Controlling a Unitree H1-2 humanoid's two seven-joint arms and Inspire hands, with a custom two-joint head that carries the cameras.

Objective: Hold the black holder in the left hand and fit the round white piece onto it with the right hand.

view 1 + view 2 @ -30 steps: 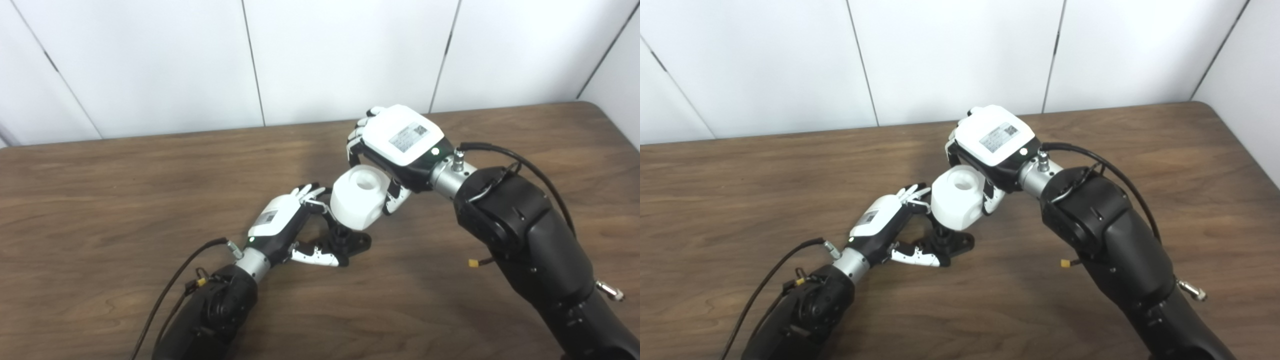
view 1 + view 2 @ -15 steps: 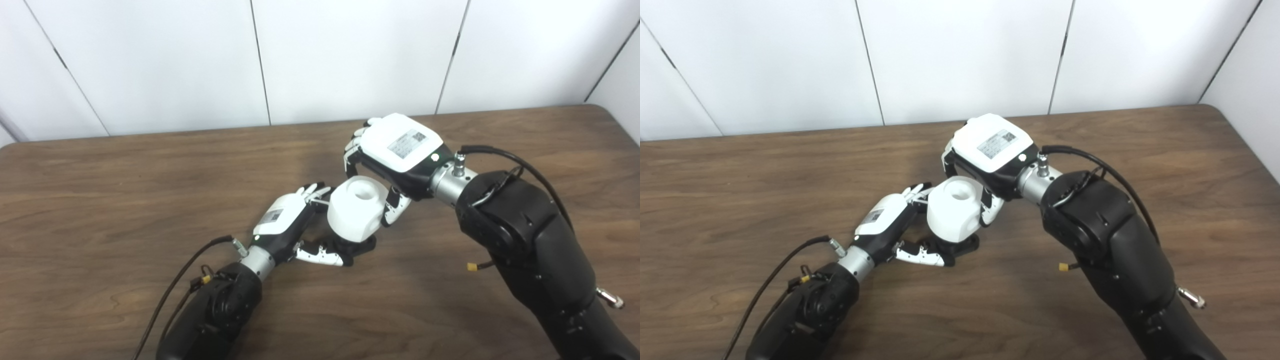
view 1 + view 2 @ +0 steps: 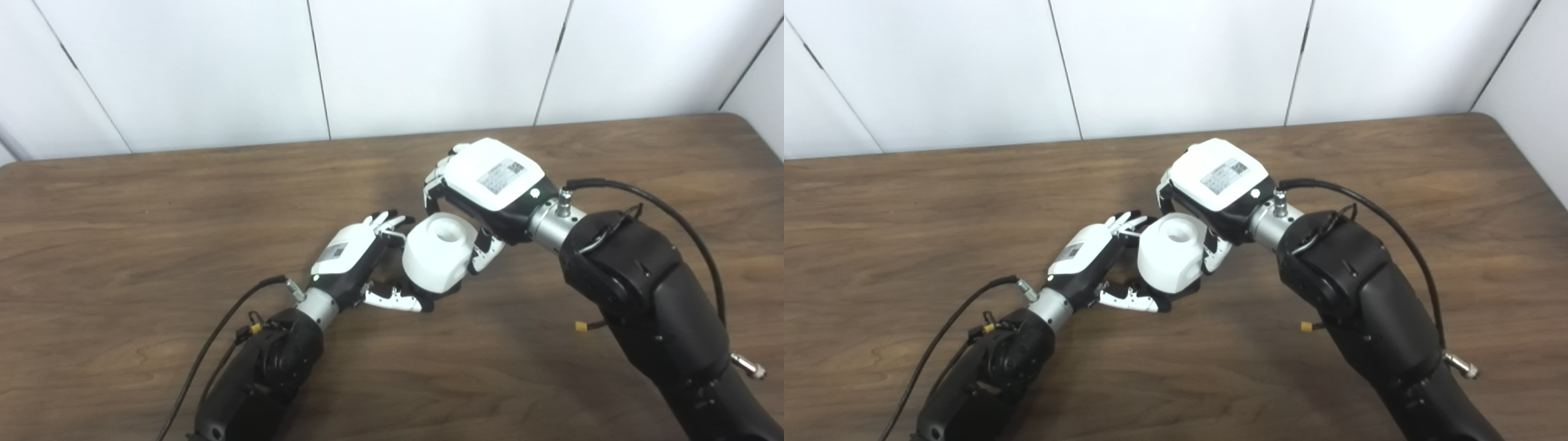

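Near the middle of the brown wooden surface (image 3: 122,202), the right hand (image 3: 490,190) grips the round white piece (image 3: 436,252) from its far side, fingers curled around it, with the hole in its top facing up. The piece sits low over the black holder (image 3: 440,294), which shows only as a dark sliver beneath it. The left hand (image 3: 352,263) pinches the holder from the left, thumb low along the surface and fingers (image 3: 386,220) against the white piece's side.
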